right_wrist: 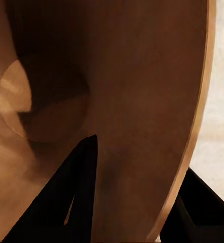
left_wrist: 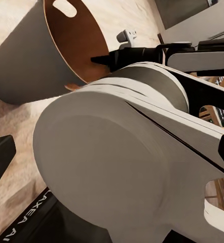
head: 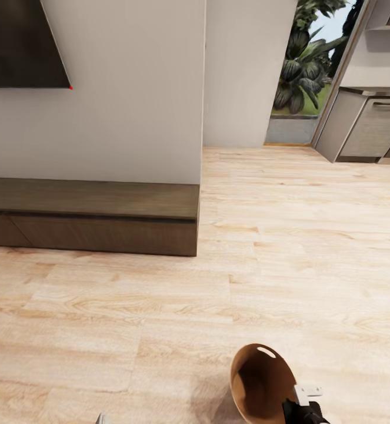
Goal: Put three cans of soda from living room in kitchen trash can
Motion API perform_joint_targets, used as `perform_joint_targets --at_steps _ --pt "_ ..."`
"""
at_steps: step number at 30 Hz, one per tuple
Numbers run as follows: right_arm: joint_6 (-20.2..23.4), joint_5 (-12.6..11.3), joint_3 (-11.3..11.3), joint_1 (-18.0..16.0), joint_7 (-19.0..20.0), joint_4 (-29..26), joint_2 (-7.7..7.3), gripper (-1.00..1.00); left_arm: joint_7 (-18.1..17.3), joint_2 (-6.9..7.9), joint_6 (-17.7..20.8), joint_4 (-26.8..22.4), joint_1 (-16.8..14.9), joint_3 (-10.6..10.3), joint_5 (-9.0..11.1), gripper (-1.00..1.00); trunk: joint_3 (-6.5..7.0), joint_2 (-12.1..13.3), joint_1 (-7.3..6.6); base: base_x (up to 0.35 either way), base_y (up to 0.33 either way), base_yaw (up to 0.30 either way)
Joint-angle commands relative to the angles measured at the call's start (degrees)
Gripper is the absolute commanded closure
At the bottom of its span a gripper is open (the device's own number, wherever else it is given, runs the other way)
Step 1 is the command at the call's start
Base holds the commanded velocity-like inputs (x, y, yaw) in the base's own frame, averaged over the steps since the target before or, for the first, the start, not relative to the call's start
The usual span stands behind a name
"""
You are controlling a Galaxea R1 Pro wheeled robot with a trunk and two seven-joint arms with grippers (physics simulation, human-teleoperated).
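To my left a low wooden cabinet (head: 89, 215) runs along the white wall (head: 130, 88). Lower right, my right pincer (right_wrist: 137, 202) clamps the rim of the tash can (head: 259, 383), one finger (right_wrist: 76, 197) inside its brown wall, one outside, above the plank floor (head: 289, 253).

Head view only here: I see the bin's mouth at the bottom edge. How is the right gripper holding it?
Observer: The right gripper straddles the tash can wall, one finger inside and the other outside.
Operator: Anything lying in it?
Observer: The right wrist view shows bare brown down to the base, as far as it sees.
Operator: And its outside?
Observer: Plain grey, in the left wrist view.
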Motion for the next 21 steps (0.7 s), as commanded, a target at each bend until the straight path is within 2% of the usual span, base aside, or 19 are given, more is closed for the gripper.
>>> perform_joint_targets --at_steps 1,19,20,21 --pt "0.0 -0.3 0.5 0.0 0.2 0.1 0.02 1.00 0.0 0.00 0.0 0.0 0.0 0.0 0.0 -1.00 -0.01 0.0 0.01 0.000 0.000 0.000" --pt "0.0 -0.3 0.4 0.0 0.2 0.1 0.02 1.00 0.0 0.00 0.0 0.0 0.0 0.0 0.0 -1.00 -0.01 0.0 0.01 0.000 0.000 0.000" --pt "0.4 -0.4 0.4 0.0 0.3 -3.4 0.02 1.00 0.0 0.00 0.0 0.0 0.0 0.0 0.0 -1.00 -0.01 0.0 0.01 0.000 0.000 0.000" --pt "0.5 -0.4 0.4 0.0 0.3 -4.2 0.01 1.00 0.0 0.00 0.0 0.0 0.0 0.0 0.0 -1.00 -0.01 0.0 0.01 0.000 0.000 0.000"
